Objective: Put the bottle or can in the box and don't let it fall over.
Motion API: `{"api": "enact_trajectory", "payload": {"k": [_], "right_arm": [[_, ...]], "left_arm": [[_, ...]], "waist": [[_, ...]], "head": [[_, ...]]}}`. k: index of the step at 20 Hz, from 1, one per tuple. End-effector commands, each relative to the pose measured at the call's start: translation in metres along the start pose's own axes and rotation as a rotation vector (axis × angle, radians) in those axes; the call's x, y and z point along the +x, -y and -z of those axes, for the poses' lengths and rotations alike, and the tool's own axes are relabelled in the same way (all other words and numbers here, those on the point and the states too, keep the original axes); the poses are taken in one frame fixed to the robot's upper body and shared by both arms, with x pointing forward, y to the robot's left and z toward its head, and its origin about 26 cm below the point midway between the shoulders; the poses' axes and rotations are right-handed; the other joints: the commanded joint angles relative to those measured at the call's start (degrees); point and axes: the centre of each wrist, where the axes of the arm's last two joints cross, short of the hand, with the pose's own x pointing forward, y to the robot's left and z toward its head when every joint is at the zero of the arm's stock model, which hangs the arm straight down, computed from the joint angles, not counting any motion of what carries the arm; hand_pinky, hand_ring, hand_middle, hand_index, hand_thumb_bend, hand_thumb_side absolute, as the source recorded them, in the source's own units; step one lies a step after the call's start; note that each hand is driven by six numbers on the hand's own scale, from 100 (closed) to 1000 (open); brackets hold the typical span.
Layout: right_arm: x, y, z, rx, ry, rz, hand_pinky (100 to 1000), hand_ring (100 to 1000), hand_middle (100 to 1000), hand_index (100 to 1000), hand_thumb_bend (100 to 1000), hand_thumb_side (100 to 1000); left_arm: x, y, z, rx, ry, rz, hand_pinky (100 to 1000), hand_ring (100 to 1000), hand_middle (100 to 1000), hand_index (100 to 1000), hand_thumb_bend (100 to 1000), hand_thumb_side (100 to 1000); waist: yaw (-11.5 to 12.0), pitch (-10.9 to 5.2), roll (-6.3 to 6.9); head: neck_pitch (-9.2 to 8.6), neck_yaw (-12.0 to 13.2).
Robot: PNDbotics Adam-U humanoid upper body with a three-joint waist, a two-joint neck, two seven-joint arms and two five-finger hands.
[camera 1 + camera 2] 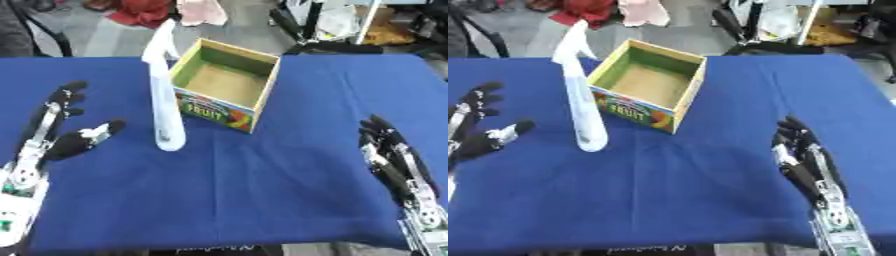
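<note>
On the blue desk (262, 190) the white bottle (164, 100) stands upright just left of the empty box (226, 80); left hand (54, 135) and right hand (394, 160) are open, holding nothing, so nothing is done yet

The left hand (54, 137) is held up at the left side, palm up, its fingers (63, 100) lying straight and spread, pointing away from the body. Its thumb (101, 131) is sticking out toward the right hand, well apart from the fingers, with nothing between them. The silver and white wrist is trailing back toward the lower left corner. The right hand (805, 162) is hovering opposite at the lower right, turned more edge-on, its fingers (791, 131) lying close together, nearly straight and holding nothing, the wrist running back behind it.
</note>
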Motion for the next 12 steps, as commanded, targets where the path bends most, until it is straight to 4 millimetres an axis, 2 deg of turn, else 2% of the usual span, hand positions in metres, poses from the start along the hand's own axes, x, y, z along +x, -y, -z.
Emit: {"api": "enact_trajectory", "payload": {"k": [1,12], "right_arm": [[0.007,0.002,0.005,0.01,0.028,-0.01,936,911,864,954,100,473],[0.01,-0.004,0.009,0.022,0.043,0.008,936,911,864,953,100,471]], "left_arm": [[0.002,0.002,0.014,-0.029,0.019,0.007,833,912,931,899,785,522],[-0.002,0.025,0.057,-0.071,0.037,-0.026,832,914,933,887,763,522]], "waist": [[-0.3,-0.79,0.06],[-2.4,-0.99,-0.16]], "head": [[-0.11,0.3],[-0.11,1.3]]}}
